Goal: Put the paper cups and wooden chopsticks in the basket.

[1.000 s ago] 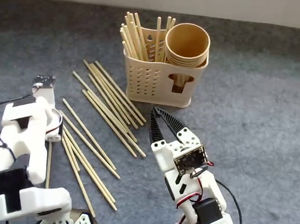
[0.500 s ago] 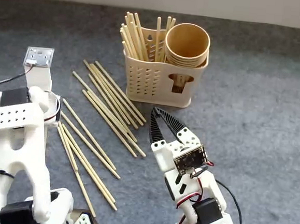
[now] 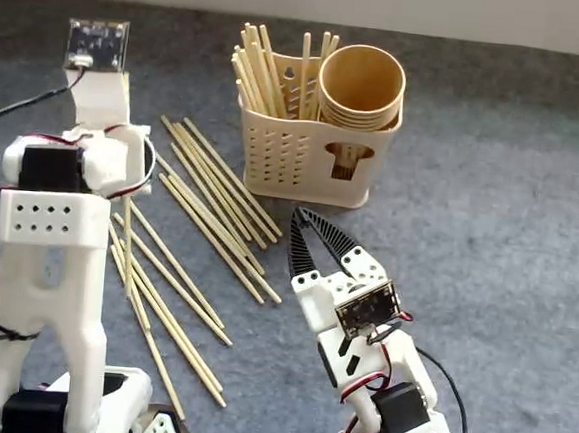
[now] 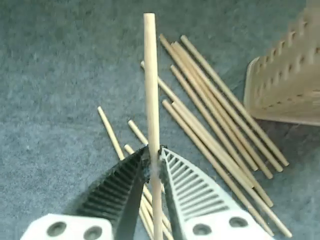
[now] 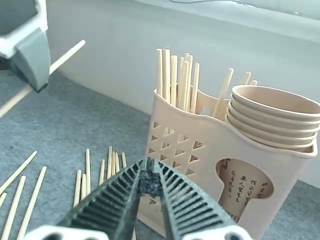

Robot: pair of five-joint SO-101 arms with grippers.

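- Pinched one wooden chopstick (image 4: 150,75) in the left tool (image 4: 153,154), jaws closed tight on the shaft. Stick jutted well past the tips, lifted off the counter (image 3: 490,212).
- Saw the right tool (image 5: 149,170) empty, jaws pressed together, with the basket (image 5: 185,150) just ahead of its tips.
- Found the paper cups (image 3: 362,82) already stacked inside the basket, with a bundle of upright chopsticks (image 3: 259,69) in the compartment beside them.
- Counted a good scatter of loose chopsticks (image 3: 210,205) lying flat below and ahead of the left tool, between it and the basket.
- Judged the cups done and the chopsticks perhaps half done — the held stick and all the loose ones yet to go in.
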